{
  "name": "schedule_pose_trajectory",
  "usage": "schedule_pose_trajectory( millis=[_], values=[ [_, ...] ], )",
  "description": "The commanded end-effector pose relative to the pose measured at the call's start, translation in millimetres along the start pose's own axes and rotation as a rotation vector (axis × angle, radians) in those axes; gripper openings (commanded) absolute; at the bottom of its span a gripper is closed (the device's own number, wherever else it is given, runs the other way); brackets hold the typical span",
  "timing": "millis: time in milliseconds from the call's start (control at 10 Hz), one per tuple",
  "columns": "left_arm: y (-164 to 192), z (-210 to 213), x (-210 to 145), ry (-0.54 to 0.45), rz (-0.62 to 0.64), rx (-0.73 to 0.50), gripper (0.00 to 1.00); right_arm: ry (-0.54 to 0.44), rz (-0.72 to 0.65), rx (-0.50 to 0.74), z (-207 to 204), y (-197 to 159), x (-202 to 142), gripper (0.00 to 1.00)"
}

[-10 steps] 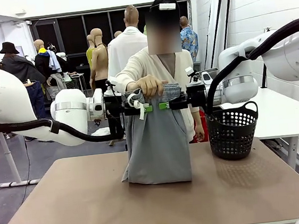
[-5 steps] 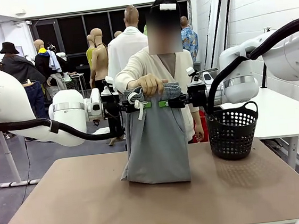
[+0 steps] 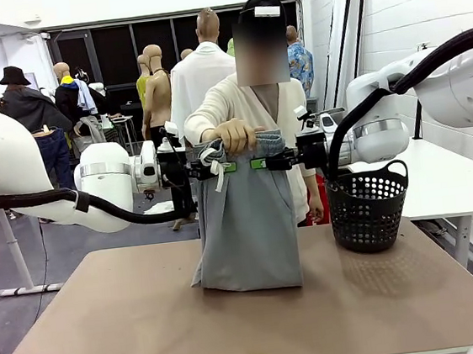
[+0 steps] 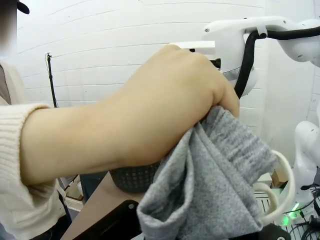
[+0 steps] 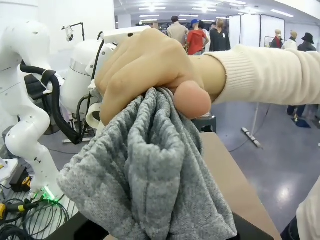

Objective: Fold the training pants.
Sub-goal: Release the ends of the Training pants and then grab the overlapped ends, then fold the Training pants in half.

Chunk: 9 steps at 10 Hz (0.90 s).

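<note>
Jaws of both grippers are pressed together on the gathered waistband of the training pants (image 3: 245, 218), light grey soft jersey sweatpants with a white drawstring (image 3: 217, 172). The left gripper (image 3: 229, 167) pinches the waistband's left end; the right gripper (image 3: 260, 164) pinches its right end. Between them the person's hand (image 3: 237, 135), in a cream knitted sleeve, clutches the bunched middle of the waistband from the far side. The garment hangs upright over the middle of the brown desk (image 3: 133, 323), its lower edge straight and flat. A black perforated plastic basket (image 3: 370, 207) stands at the far right of the desk.

Risks, as judged from this arrangement:
1. The jersey may slip out when the hand lets go.
2. Unequal travel of the 2 arms would skew the waistband and spoil the fold line.
3. The dangling drawstring may snag on a gripper.
</note>
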<state>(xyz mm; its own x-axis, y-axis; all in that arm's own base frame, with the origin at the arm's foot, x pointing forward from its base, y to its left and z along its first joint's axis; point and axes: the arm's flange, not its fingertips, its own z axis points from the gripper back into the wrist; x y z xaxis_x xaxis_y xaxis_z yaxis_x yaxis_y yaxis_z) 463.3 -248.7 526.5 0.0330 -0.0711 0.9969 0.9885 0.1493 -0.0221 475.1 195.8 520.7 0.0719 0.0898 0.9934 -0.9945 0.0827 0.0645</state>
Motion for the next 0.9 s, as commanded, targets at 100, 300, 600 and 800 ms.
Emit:
schedule_pose_trajectory(
  millis=[100,300,600,800],
  values=[
    [23,4,-1,0.072,0.012,0.064,0.00,0.030,0.010,0.002,0,-10,10,0.00],
    [6,1,-3,0.023,-0.004,0.019,0.00,0.012,-0.003,0.006,-1,0,-1,0.00],
    [6,1,-3,0.023,-0.004,0.019,0.00,0.012,-0.003,0.006,-1,0,-1,0.00],
    [6,1,-3,0.023,-0.004,0.019,0.00,0.012,-0.003,0.006,-1,0,-1,0.00]
  ],
)
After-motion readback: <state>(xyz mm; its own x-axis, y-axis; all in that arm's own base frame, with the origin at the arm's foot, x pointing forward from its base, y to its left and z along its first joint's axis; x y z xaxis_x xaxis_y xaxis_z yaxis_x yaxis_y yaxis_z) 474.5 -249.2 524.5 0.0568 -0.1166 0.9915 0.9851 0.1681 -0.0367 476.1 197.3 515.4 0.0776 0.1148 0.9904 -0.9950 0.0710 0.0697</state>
